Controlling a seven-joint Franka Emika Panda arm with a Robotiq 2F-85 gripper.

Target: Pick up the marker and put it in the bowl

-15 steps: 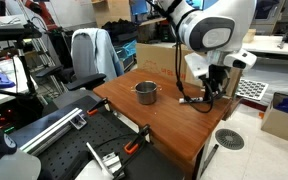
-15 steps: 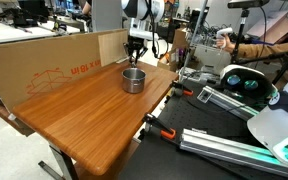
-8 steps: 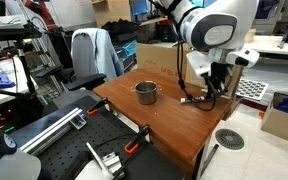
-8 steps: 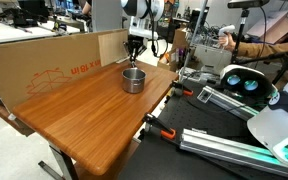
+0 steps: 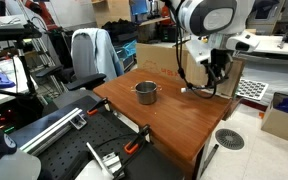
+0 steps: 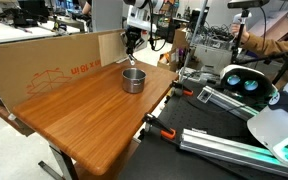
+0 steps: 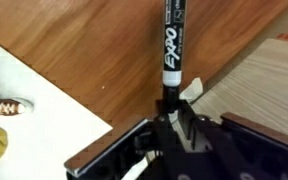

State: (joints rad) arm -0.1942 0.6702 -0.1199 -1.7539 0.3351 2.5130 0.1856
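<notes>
Right, closest to me in the wrist view, the gripper [image 7: 174,118] sits at 6 o'clock with its jaws closed tight on one end of the marker [image 7: 172,40]. The black barrel runs straight up to 12 o'clock, with the white EXPO lettering and a whitish band just above the grip. Under it is the wooden table [image 7: 94,40], and pale floor [image 7: 34,100] shows past the table's edge towards 8 o'clock, with a shoe [image 7: 4,107] at the 9 o'clock border. Further out, in an exterior view, the gripper [image 5: 214,78] hangs above the tabletop [image 5: 174,125] near its far corner. The marker sticks out there to the left of the fingers. The bowl [image 5: 146,93] stands upright on the wood at roughly 8 o'clock from the gripper, well apart from it. In an exterior view from the opposite end, the gripper [image 6: 132,42] is above the bowl [image 6: 133,80], which lies at 6 o'clock from it. A cardboard wall [image 6: 44,65] runs along the table's far side.
</notes>
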